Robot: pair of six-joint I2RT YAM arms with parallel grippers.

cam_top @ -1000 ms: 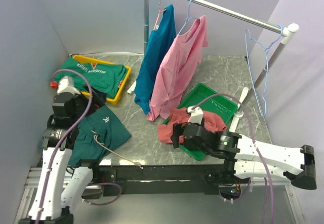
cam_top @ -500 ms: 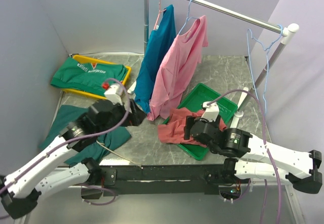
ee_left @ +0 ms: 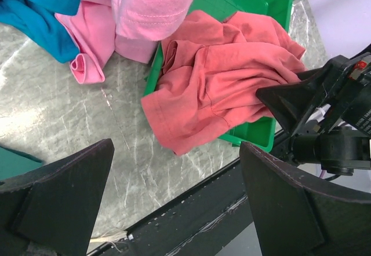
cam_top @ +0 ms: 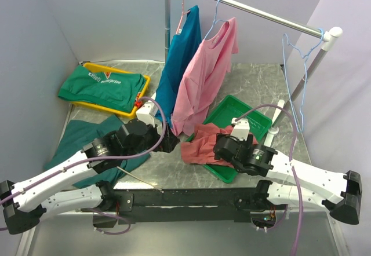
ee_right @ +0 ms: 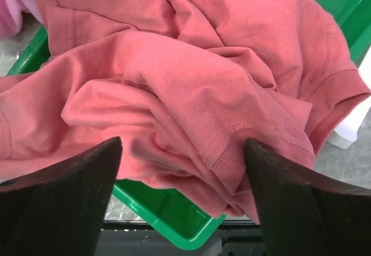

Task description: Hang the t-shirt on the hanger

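Near the centre of the top view the left gripper (cam_top: 170, 143) hovers over the marble surface (cam_top: 249, 76), its jaws wide open and empty. Just right of it the t-shirt (cam_top: 199, 147) lies crumpled, partly in the green tray (cam_top: 246, 112) and partly on the surface. The right gripper (cam_top: 222, 147) is at its right edge, jaws also open. At the far right the hanger (cam_top: 300, 121) hangs on the rail (cam_top: 255, 10).

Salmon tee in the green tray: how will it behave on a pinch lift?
Likely floppy: the t-shirt lies crumpled in soft folds, so it should sag and unfurl. Probably light; the fabric looks thin. One part drapes over the green tray rim, so it may drag there.
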